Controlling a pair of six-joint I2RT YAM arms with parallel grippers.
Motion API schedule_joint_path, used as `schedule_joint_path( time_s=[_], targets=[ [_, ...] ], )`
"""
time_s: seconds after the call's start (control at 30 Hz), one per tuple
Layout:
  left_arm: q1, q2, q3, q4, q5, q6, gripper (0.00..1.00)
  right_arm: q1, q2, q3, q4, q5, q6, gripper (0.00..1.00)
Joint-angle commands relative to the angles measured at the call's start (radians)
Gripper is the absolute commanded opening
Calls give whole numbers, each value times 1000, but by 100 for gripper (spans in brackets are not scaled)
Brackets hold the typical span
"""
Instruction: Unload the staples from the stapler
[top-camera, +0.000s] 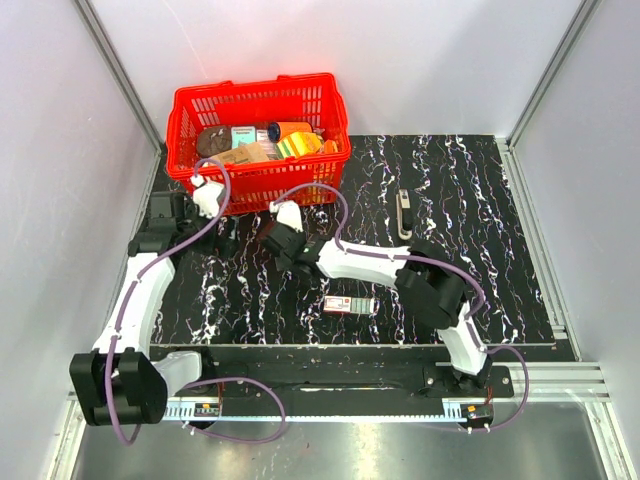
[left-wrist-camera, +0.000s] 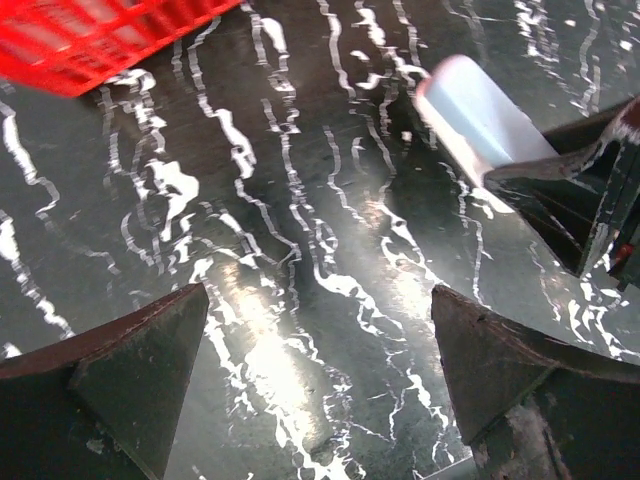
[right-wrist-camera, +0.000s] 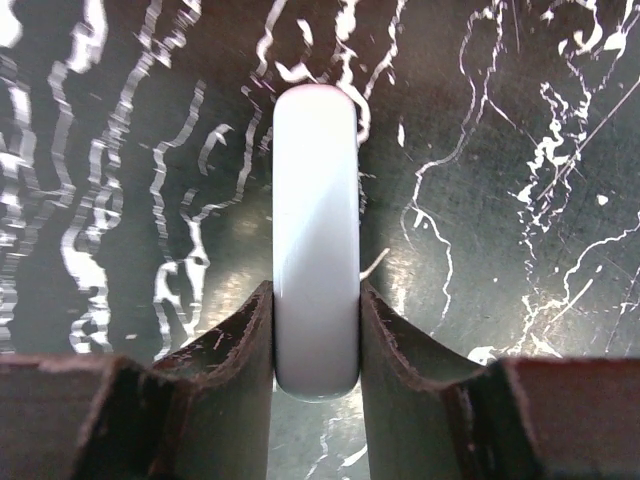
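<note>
**Stapler alone on the table, my right gripper on the oblong**

My left gripper (left-wrist-camera: 318, 295) hangs low over the table (top-camera: 480, 200) with its jaws spread wide. Nothing sits between them but the black, white-veined surface. Behind it and a little to its right stands the red basket (top-camera: 260, 140), at the table's far left, filled with mixed packets I cannot make out singly. A corner of its mesh shows at the top left of my left wrist view.

Just right of the left gripper, near the basket's front wall, is my right gripper (right-wrist-camera: 316, 290). My right arm reaches across from its base on the right to get there. Its jaws are closed tight against the two long sides of a pale blue-and-white oblong (right-wrist-camera: 316, 200), gripping it near one rounded end, so that the rest sticks out ahead of the fingers (right-wrist-camera: 240, 360). My left wrist camera sees the same oblong from the side, its free end pointing up and to the left. I cannot tell whether it touches the table.

Further right, nearer the front edge, a small red, green and white box (top-camera: 350, 305) lies flat beside my right forearm.

The stapler (top-camera: 404, 213) lies further right still and further back. It is a slim dark bar running front to back, flat on the table. It is well apart from both grippers, and neither touches it.
</note>
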Motion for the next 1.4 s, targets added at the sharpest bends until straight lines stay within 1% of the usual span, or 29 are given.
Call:
schedule_joint_path(
  time_s=[0.0, 0.07, 0.17, 0.2, 0.3, 0.43, 0.53, 0.63, 0.8, 0.9, 0.93, 0.97, 1.03, 1.07, 1.13, 1.37],
  targets=[
    [-72, -11, -32, 73, 117, 31, 99, 7, -159, 20, 148, -24, 85, 4],
    [-98, -2, -50, 82, 140, 46, 99, 7, -199, -35, 240, -41, 117, 2],
    [-103, 24, -62, 88, 198, 51, 99, 7, -259, -132, 393, -58, 166, 0],
    [-104, 32, -62, 88, 226, 51, 99, 5, -274, -147, 421, -63, 178, 0],
    [-104, 43, -72, 103, 278, 43, 99, 7, -299, -167, 452, -72, 207, 0],
    [-104, 26, -95, 165, 336, 8, 99, 7, -319, -194, 487, -100, 247, 0],
    [-104, 30, -98, 166, 419, -6, 99, 7, -319, -207, 501, -109, 264, 0],
    [-103, 38, -105, 185, 433, -16, 97, 7, -317, -220, 510, -120, 280, 0],
    [-104, 65, -118, 214, 406, -3, 76, 5, -330, -243, 541, -150, 310, 0],
    [-104, 82, -118, 223, 399, 5, 61, 5, -340, -255, 558, -169, 319, 0],
    [-104, 87, -116, 225, 395, 10, 50, 7, -342, -259, 556, -170, 321, 0],
    [-103, 90, -116, 226, 386, 13, 42, 7, -346, -263, 558, -175, 323, 0],
    [-103, 85, -119, 229, 378, 19, 29, 7, -351, -272, 555, -184, 326, 0],
    [-103, 82, -119, 231, 373, 19, 24, 7, -354, -276, 555, -186, 326, 0],
    [-103, 75, -121, 232, 366, 22, 18, 5, -359, -286, 553, -189, 327, 0],
    [-103, 53, -127, 231, 335, 46, 6, 5, -371, -307, 529, -184, 310, 0]
  ],
)
